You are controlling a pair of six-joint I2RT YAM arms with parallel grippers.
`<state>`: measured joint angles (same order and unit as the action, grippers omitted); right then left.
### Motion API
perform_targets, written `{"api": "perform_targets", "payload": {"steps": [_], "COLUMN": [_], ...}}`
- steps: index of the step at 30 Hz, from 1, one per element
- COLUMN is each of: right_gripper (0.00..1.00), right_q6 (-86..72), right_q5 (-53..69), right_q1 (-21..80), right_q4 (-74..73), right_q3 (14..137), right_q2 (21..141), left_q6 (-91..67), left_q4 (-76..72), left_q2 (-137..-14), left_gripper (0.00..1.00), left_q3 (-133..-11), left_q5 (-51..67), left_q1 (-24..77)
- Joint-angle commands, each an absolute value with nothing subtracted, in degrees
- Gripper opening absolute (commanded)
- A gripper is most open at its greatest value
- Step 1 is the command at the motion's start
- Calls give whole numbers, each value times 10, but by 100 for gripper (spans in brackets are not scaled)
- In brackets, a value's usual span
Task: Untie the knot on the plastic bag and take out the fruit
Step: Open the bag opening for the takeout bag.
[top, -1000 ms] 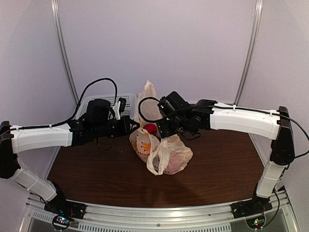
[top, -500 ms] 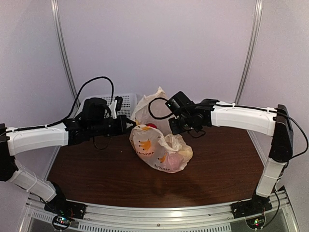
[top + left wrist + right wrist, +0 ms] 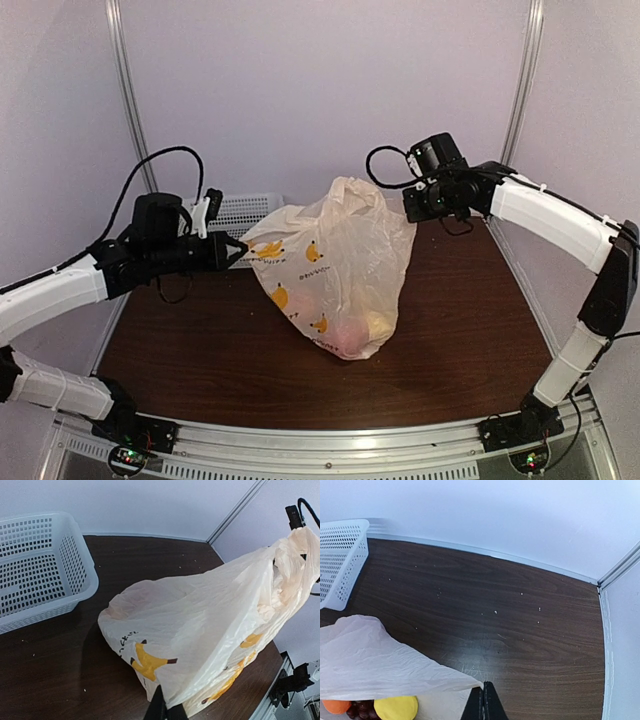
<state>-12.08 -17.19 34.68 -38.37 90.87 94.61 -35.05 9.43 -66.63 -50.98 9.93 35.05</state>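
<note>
Left pincer point(image 3: 238, 251) and right pincer point(image 3: 407, 206) each pinch one plastic bag point(image 3: 340, 255); one white basket point(image 3: 243, 208) behind

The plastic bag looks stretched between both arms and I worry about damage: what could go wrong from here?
The left gripper and right gripper each pinch only an edge of the plastic bag; the taut thin film may tear or slip. If it does, the fruit could roll across the table.

A dark wooden table point(image 3: 450, 340) bears a white basket point(image 3: 240, 208) and the plastic bag point(image 3: 340, 260)
</note>
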Motion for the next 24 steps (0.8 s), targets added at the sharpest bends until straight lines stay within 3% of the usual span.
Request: {"api": "perform_targets", "payload": {"steps": [1, 11, 24], "right_gripper": [0, 0, 3], "right_q6": [-85, -77, -113], "right_q5": [-169, -150, -51], "right_q1": [335, 311, 310], "right_q4": [-401, -394, -329], "right_q3": [963, 1046, 1046], "right_q2": [936, 951, 1042], "left_q6": [-297, -287, -313], "left_q4": [116, 111, 19], "left_q2": [-638, -603, -645], "left_gripper": [0, 0, 0], "left_q3": [-518, -513, -458], "left_q5": [109, 138, 237], "left_q1": [345, 344, 345]}}
